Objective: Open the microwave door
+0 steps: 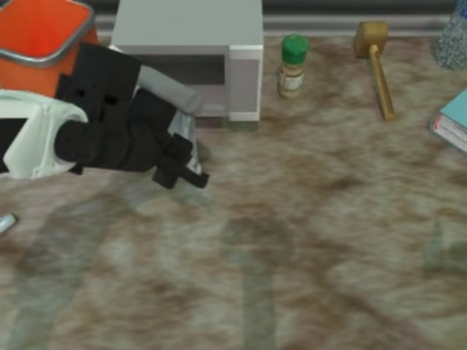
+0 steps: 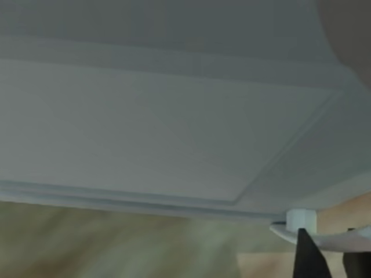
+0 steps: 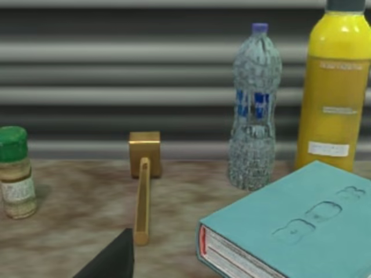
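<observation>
Gripping the one microwave door point(image 1: 184, 135) of the one microwave point(image 1: 191, 44): left tool point(image 1: 191, 171), door swung ajar.

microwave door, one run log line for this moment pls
task: open door | white-framed microwave door: swung partly open | left gripper: at door's free edge | boxy white-grey microwave: cavity showing | right arm: out of top view

Tabletop point(image 1: 328, 240): I'm seeing mottled brown and cream marbling spreading to every edge.
Back wall point(image 3: 116, 75): I'm watching horizontal grey ribbed bands running behind the tabletop's far edge.
Light: soft shadows are falling across the tabletop's near half.
</observation>
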### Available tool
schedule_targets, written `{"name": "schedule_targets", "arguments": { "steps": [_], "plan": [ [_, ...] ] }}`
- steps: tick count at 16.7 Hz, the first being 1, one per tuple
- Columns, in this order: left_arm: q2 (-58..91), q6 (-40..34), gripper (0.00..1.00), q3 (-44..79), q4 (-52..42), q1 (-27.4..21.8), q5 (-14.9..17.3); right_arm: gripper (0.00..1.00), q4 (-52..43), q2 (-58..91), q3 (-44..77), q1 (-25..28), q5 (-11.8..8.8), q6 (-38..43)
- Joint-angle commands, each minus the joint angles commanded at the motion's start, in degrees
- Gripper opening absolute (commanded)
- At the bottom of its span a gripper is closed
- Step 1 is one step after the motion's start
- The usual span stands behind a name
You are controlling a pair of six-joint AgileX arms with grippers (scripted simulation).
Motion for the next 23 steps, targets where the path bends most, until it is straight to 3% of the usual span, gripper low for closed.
{"name": "schedule_targets", "arguments": {
  "steps": [15, 23],
  "plan": [
    [0.0, 0.0, 0.0, 0.0, 0.0, 0.0, 0.0, 1.0, 0.0, 0.0, 0.0, 0.0, 0.0, 0.0],
    [-0.79, 3.41, 0.0, -0.72, -0.8, 1.54, 2.72, 1.0, 0.0, 0.0, 0.0, 0.0, 0.0, 0.0]
  ]
}}
